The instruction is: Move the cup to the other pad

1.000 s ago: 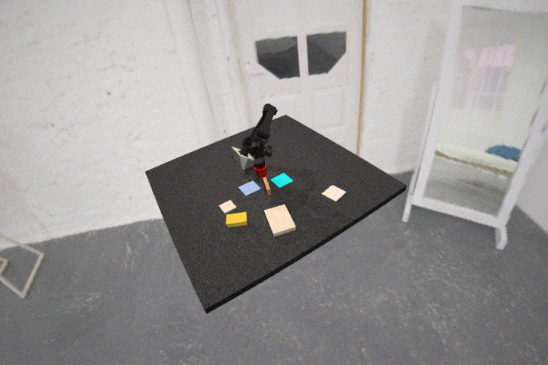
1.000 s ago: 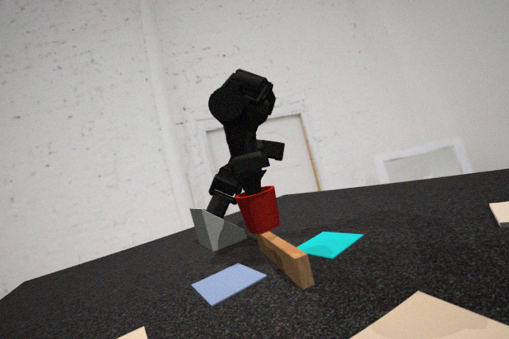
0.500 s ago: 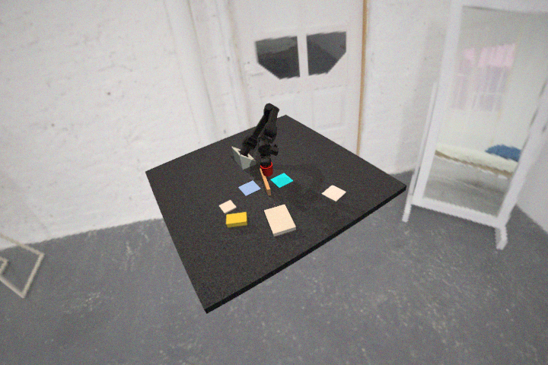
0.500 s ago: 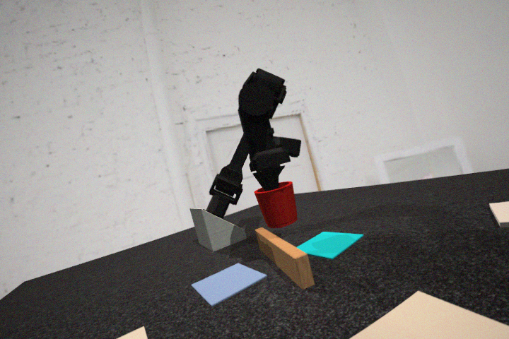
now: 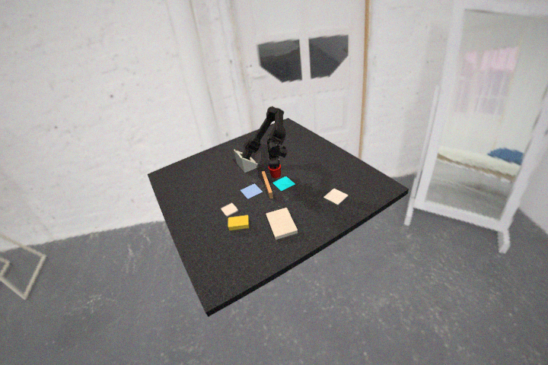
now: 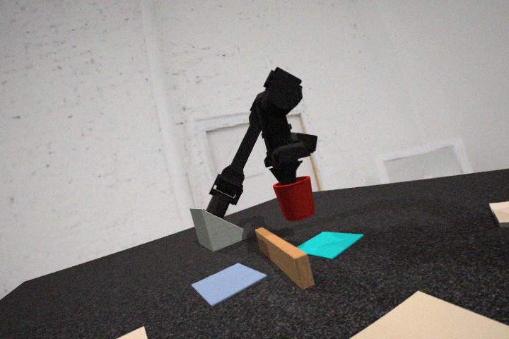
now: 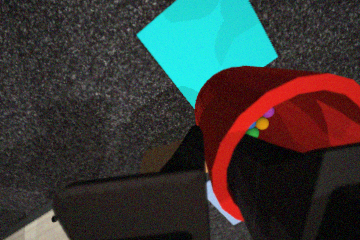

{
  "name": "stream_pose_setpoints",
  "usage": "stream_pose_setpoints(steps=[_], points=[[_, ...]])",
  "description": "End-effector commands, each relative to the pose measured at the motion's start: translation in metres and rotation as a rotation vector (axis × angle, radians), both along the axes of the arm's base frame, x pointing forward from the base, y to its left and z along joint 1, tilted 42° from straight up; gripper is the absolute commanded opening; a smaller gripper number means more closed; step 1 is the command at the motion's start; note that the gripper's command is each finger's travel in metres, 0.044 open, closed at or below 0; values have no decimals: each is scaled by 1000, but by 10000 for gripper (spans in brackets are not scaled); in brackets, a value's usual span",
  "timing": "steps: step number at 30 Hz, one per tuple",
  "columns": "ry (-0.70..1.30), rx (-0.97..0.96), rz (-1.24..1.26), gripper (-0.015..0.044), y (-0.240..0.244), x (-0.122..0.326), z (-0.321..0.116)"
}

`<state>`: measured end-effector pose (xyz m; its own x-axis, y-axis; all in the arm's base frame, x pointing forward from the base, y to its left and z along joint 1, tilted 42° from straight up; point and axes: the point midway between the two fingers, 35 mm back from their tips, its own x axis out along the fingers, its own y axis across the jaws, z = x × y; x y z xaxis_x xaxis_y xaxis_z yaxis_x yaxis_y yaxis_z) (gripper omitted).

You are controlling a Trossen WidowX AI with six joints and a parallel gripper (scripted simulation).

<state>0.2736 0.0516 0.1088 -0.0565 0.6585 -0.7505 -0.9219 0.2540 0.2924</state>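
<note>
- Exterior view: red cup (image 6: pixel 295 198) held off the table (image 6: pixel 423 223), hanging in the air just behind the cyan pad (image 6: pixel 329 244); wooden bar (image 6: pixel 284 256) just left of the cyan pad, pale blue pad (image 6: pixel 228 282) beyond the bar, on its far side from the cyan pad.
- Gripper (image 6: pixel 285 179) closed from above on the cup's rim, fingers pinching the wall; one finger inside the cup, one outside, as seen at the wrist.
- Progress, judged: lift done; carry over the bar apparently done, cup now on the cyan pad's side; left to do: centre over the cyan pad, lower, set down, release.
- Top view: cup (image 5: pixel 275 170) just behind the cyan pad (image 5: pixel 283 183), not yet over its middle; beige tiles and yellow block well in front of the cyan pad, out of the path.
- Wrist view: cyan pad (image 7: pixel 206 46) mostly past the cup's base, only its near corner under the cup (image 7: pixel 268 100); more travel toward the pad's middle likely needed.
- Cup appearance: red, tapered, narrower at the base, open top; close to upright, slight lean seen in exterior view.
- Marbles (image 7: pixel 260 123) low inside: orange, green, purple visible; none seen on the table.
- Risk, judged: tilt or jolt on lowering could shake marbles out.
</note>
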Motion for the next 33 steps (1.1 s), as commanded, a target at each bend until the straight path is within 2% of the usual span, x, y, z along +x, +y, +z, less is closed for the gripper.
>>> stream_pose_setpoints(steps=[1,11,33], points=[[-12,1,-3,0,9,4,12],[-13,3,-3,0,26,10,31],[-14,4,-3,0,42,10,12]])
